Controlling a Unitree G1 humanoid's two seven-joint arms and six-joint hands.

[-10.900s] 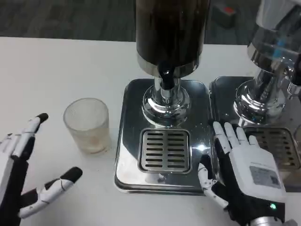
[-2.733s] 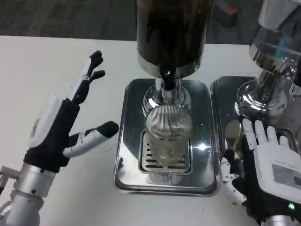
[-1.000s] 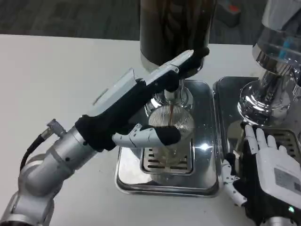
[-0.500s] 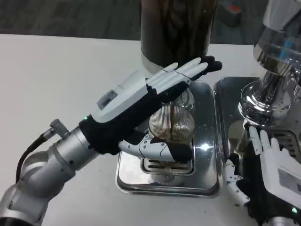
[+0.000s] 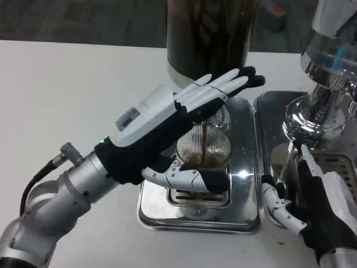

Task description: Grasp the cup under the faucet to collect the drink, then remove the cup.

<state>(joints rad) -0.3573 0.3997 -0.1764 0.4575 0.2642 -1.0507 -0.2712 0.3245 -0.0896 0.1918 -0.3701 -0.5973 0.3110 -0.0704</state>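
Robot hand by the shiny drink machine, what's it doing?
The left hand reaches over the faucet of the dark drink dispenser, and a brown stream pours into the ribbed glass cup standing on the silver drip tray. Its thumb lies beside the cup. The right hand moves beside the tray.

The cup is hemmed in by the left hand above and left, the dispenser behind, and the right hand right. Open table is left free at left.
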